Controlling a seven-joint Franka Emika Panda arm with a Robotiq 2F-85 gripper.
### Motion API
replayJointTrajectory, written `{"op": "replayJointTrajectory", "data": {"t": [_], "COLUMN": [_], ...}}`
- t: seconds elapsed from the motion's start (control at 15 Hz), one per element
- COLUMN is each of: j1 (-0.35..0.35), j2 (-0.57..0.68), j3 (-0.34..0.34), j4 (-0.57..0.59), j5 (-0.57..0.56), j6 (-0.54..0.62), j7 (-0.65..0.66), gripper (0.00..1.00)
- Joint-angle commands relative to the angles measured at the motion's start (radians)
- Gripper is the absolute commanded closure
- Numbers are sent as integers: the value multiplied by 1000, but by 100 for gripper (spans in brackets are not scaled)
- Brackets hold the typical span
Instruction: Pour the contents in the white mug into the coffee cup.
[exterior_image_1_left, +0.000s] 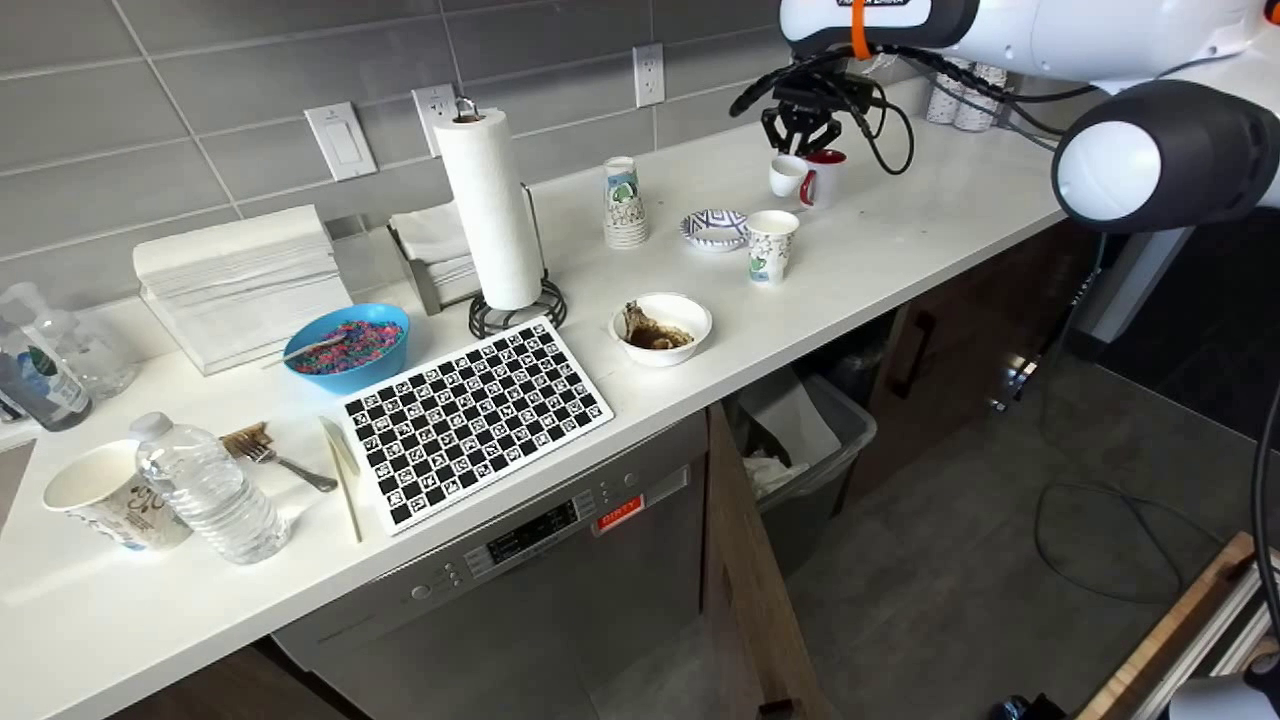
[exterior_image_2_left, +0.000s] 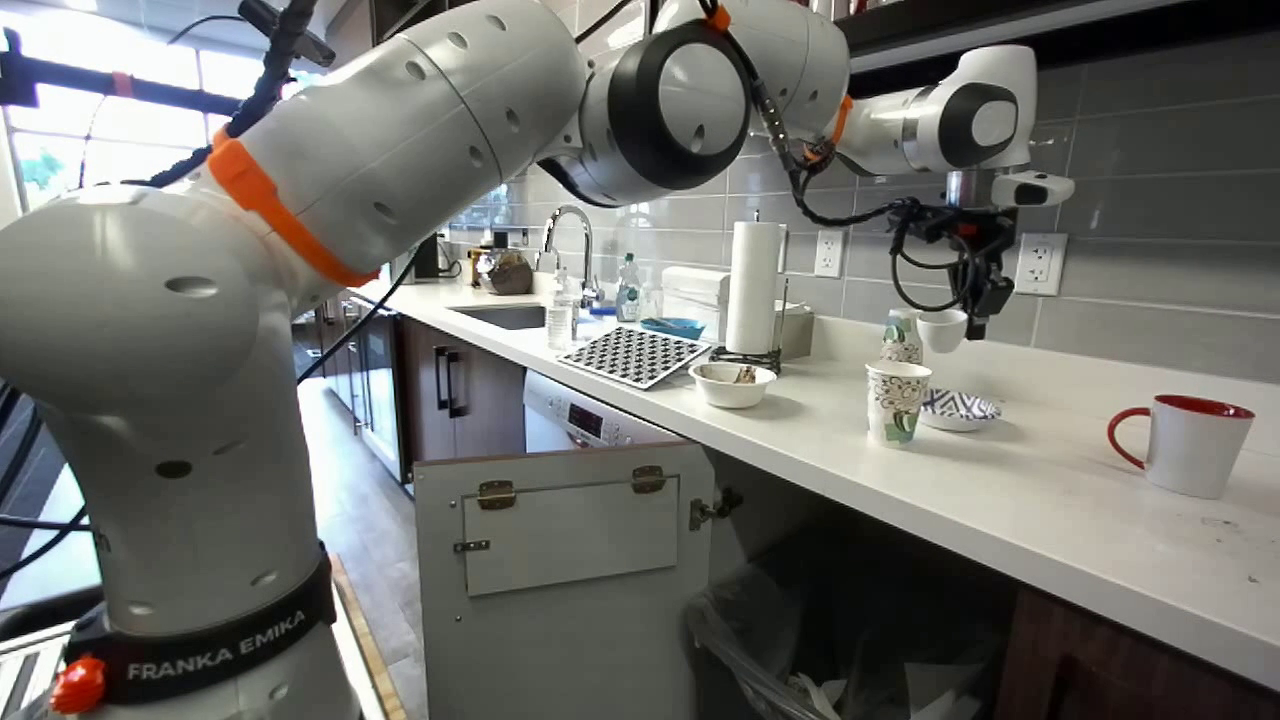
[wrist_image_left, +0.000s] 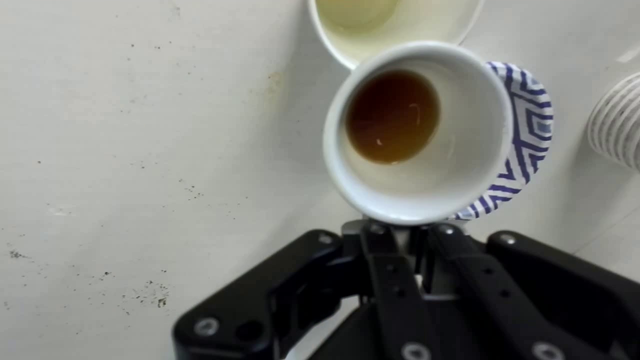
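The claw (wrist_image_left: 410, 234) is clamped on the small white mug (wrist_image_left: 472, 125), holding it in the air above the desk (exterior_image_2_left: 1060, 490), about upright, with brown liquid (wrist_image_left: 393, 117) inside. In the wrist view, the mug hides part of a paper cup (wrist_image_left: 410, 27) and of a blue-patterned bowl (wrist_image_left: 534, 131). The coffee cup (exterior_image_2_left: 1195, 455) — white outside, red inside, red handle — stands upright on the desk, well apart from the paper cup. Farther along are stacked paper cups (exterior_image_1_left: 625, 205), a white bowl (exterior_image_1_left: 700, 325) and a paper towel roll (exterior_image_1_left: 490, 210).
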Motion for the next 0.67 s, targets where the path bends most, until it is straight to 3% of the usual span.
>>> {"op": "replayJointTrajectory", "data": {"t": [0.0,0.6], "j1": [-7,-34], "j2": [23,30], "j3": [37,122], "j4": [52,44], "j5": [29,113], "j6": [13,46], "j7": [-32,-57], "gripper": [97,97]}}
